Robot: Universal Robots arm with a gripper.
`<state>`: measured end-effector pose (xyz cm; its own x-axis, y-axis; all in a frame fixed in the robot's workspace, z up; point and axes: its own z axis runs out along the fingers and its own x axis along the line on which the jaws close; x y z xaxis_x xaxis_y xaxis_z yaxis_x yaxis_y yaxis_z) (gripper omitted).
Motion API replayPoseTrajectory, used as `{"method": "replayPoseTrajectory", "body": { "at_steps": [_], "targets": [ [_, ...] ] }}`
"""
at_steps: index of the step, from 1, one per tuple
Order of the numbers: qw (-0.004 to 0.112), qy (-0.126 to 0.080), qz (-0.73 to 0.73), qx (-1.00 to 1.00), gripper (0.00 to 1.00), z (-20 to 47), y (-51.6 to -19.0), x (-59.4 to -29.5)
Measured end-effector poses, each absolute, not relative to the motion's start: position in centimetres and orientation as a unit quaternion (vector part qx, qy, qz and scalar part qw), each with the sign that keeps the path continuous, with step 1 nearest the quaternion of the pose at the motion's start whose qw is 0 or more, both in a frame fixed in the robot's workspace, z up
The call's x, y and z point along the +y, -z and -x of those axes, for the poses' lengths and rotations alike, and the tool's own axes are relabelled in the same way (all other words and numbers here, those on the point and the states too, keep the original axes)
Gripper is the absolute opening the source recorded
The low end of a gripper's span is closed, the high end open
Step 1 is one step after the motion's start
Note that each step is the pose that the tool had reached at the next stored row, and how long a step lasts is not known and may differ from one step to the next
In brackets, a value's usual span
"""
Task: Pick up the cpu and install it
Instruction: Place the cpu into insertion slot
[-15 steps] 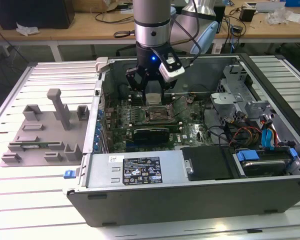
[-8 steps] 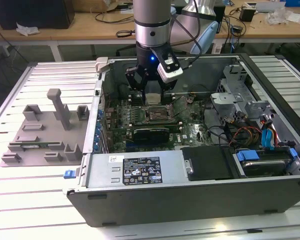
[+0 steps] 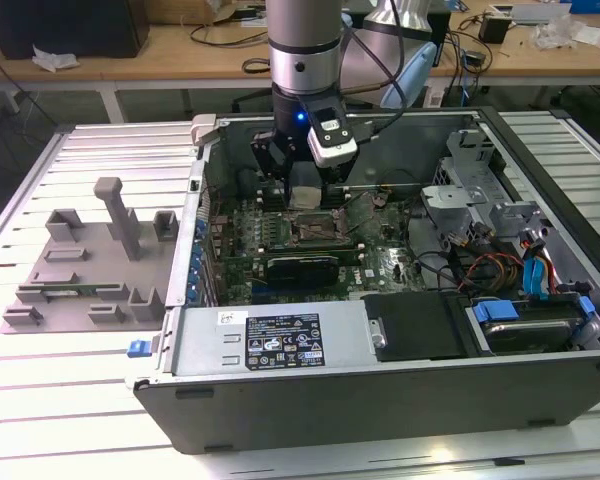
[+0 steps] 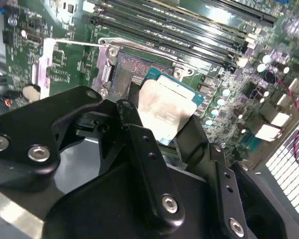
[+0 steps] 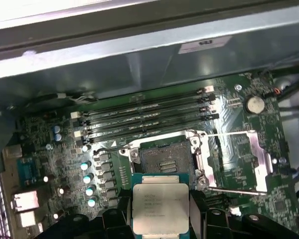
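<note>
1. The cpu [image 5: 160,209], silvery top up, is clamped between the gripper's [image 5: 160,221] closed-in fingers, close by the open socket [image 5: 167,162].
2. In the exterior view, a grey fixture tray [image 3: 90,260] lies on the left. The computer case [image 3: 380,385] stands right of it, with the gripper hanging inside.

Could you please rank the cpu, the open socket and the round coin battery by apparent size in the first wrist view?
1. cpu
2. open socket, a close second: the cpu is nearer the camera, so this order is unsure.
3. coin battery

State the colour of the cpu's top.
Silvery-white; the cpu shows best in the first wrist view.
</note>
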<state>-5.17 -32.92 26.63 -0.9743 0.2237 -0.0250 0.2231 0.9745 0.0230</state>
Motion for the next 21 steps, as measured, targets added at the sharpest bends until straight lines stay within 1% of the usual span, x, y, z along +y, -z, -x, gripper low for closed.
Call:
{"method": "replayPoseTrajectory", "body": {
  "at_steps": [17, 21],
  "targets": [
    [0.015, -0.007, -0.315, 0.949, 0.55, 5.17, -26.62, -32.92],
    [0.016, -0.007, -0.342, 0.939, 0.55, 5.17, -26.62, -32.92]
  ]
}}
